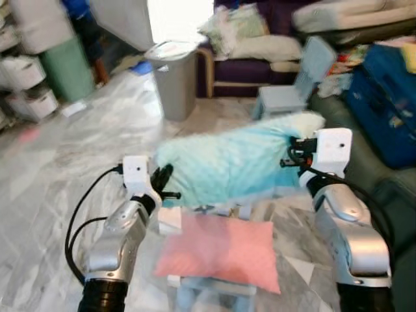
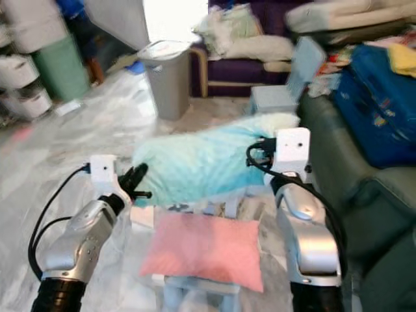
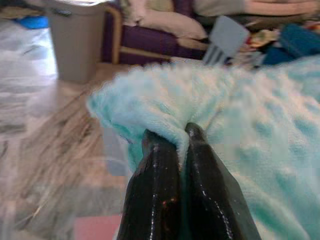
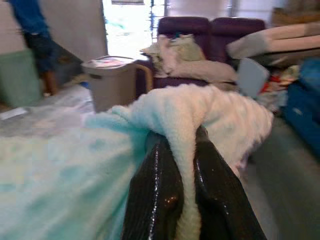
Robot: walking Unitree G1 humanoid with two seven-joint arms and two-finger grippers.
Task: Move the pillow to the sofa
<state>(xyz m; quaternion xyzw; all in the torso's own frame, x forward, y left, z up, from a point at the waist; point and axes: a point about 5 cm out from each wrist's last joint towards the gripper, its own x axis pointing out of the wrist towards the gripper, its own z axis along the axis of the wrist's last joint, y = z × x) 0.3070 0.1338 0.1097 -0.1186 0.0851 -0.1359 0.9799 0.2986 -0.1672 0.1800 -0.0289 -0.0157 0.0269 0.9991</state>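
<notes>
Left gripper (image 1: 166, 182) pinching the left end of the pillow (image 1: 227, 162), fingers (image 3: 155, 165) pressed together on a fold of its fleece. Stretched left to right between both arms, long axis across the view, held up above a pink cushion (image 1: 221, 250) on a small stool. Fluffy, pale aqua, whiter toward the right end. Right gripper (image 4: 182, 145) nipping that white corner the same way. Further right, close by, the grey-green sofa (image 1: 383, 188); likely a swing rightward, right arm nearer.

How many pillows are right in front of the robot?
2: a fluffy blue pillow pinched by the left hand and right hand, and a pink pillow on the stool below. The far sofa's pile may hide more.
</notes>
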